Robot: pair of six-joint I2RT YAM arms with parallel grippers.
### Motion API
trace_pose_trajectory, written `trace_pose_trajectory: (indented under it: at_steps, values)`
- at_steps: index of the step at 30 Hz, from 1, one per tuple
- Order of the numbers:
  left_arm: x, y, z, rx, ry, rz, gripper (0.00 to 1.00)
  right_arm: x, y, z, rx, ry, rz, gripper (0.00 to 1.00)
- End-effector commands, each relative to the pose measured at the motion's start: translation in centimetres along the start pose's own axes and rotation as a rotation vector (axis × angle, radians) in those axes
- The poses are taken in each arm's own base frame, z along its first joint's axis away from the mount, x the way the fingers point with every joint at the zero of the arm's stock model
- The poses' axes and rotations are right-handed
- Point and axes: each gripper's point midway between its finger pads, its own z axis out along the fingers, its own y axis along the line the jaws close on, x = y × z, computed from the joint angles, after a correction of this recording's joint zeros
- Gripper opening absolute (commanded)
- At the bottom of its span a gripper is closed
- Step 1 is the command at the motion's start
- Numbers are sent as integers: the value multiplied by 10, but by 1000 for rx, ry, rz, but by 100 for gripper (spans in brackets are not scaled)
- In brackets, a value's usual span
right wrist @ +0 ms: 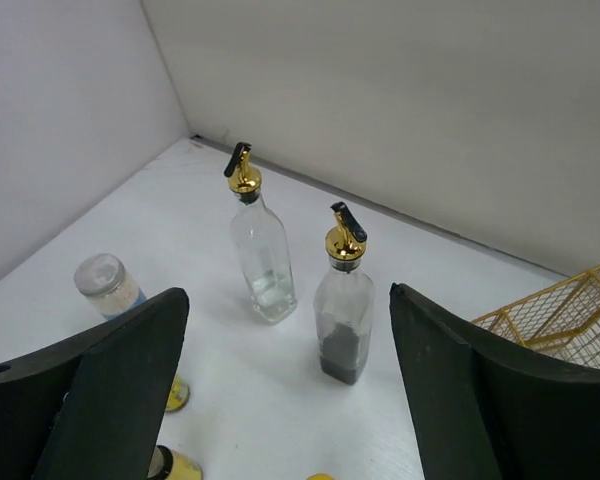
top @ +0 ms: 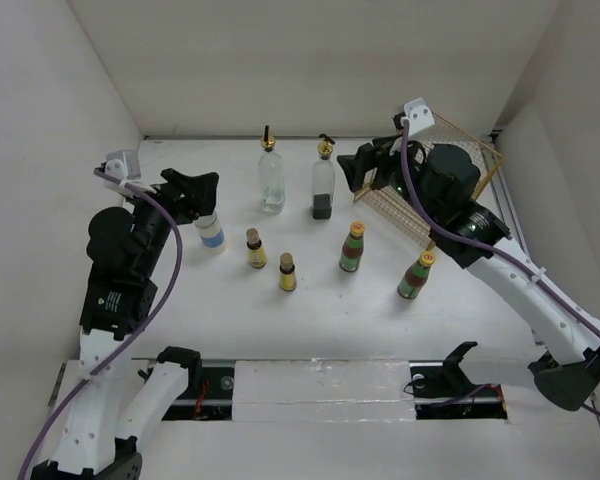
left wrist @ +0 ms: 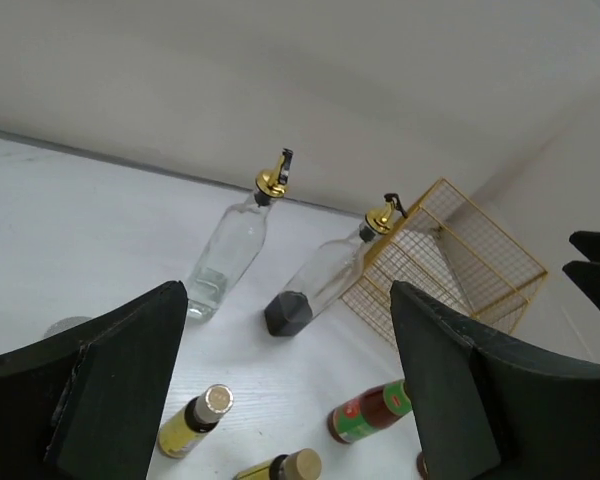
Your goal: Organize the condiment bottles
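Seven bottles stand on the white table. The clear glass bottle (top: 271, 180) and the one with dark liquid (top: 323, 187) stand at the back, both with gold pourers. Two small yellow bottles (top: 255, 250) (top: 287, 273) stand mid-table. Two green-red-labelled bottles (top: 353, 248) (top: 416, 275) stand to their right. The white blue-banded bottle (top: 212, 236) stands at the left. My left gripper (top: 206, 194) is open and empty raised near the white bottle. My right gripper (top: 349, 172) is open and empty, raised just right of the dark-liquid bottle (right wrist: 343, 312).
A gold wire basket (top: 460, 150) lies tilted at the back right, behind my right arm; it also shows in the left wrist view (left wrist: 450, 265). White walls close in the left, back and right sides.
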Motion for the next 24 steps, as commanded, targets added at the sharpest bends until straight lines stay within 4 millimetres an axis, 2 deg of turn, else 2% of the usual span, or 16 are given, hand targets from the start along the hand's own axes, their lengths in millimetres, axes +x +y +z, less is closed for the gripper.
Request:
trace_pose_trajectory:
  at_steps: [1, 3, 4, 5, 6, 7, 8, 9, 10, 12, 13, 14, 17, 21, 23, 24]
  values:
    - [17, -16, 11, 111, 57, 4, 79, -14, -3, -8, 25, -57, 26, 86]
    - [18, -17, 11, 119, 61, 13, 79, -2, -6, -9, 39, -40, 24, 66]
    - [19, -18, 10, 130, 67, 13, 73, -2, -8, -12, 49, -46, 25, 51]
    - [21, -17, 12, 130, 67, 13, 64, 4, -8, -11, 50, -34, 24, 28]
    - [21, -17, 12, 130, 67, 13, 44, 9, -11, -11, 64, -25, 22, 6]
    - [26, -14, 14, 126, 74, 12, 28, 16, -11, -10, 65, -11, 20, 5]
    - [27, -11, 16, 115, 69, 12, 14, 16, -13, -10, 76, -12, 20, 5]
    - [35, -4, 18, 94, 82, 11, 7, 25, -13, -7, 78, 9, 17, 8]
    - [40, -2, 18, 87, 93, -1, 5, 35, -14, -3, 79, 30, 14, 30]
    - [49, 9, 24, 49, 100, -13, 8, 42, -8, 2, 47, 51, 12, 56]
    - [64, 17, 27, 28, 136, -26, 15, 54, -5, 9, 34, 81, 9, 72]
    - [66, 18, 29, 29, 134, -26, 29, 61, -2, 13, 21, 97, 8, 76]
    - [67, 19, 32, 28, 137, -26, 41, 79, 5, 32, -12, 130, 7, 83]
    - [71, 37, 40, -67, 176, 33, 43, 102, 5, 54, -19, 163, 15, 83]
    - [72, 40, 44, -81, 183, 45, 44, 99, -4, 68, -25, 134, 21, 83]
    - [75, 42, 46, -86, 192, 45, 44, 112, -8, 79, -21, 158, 31, 83]
